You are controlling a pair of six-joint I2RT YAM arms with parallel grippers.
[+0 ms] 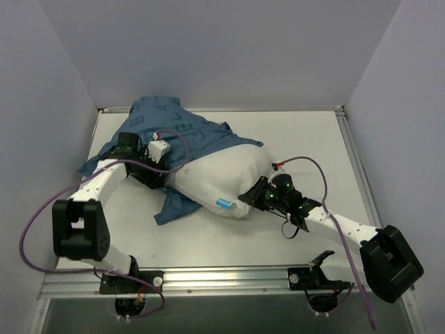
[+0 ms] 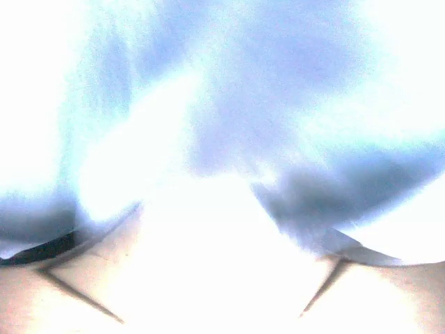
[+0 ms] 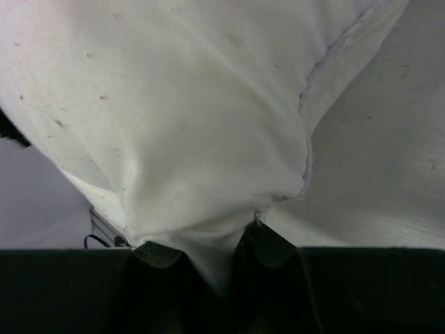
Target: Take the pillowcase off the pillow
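The dark blue printed pillowcase [image 1: 174, 132] lies bunched at the back left and still covers the far end of the white pillow [image 1: 222, 174]. The pillow's near end is bare, with a small blue tag [image 1: 224, 204]. My left gripper [image 1: 158, 175] sits at the pillowcase's edge on the pillow's left side. Its wrist view is washed out and shows blurred blue cloth [image 2: 292, 104], with the jaws pale along the bottom edge. My right gripper [image 1: 249, 195] is shut on a pinched fold of the pillow's near right corner [image 3: 208, 174], with the cloth held between both fingertips [image 3: 268, 243].
The grey table [image 1: 306, 146] has a raised metal rail along its near edge [image 1: 222, 278]. White walls close in the left, back and right sides. A flap of pillowcase [image 1: 174, 209] lies on the table below the pillow. Purple cables trail from both arms.
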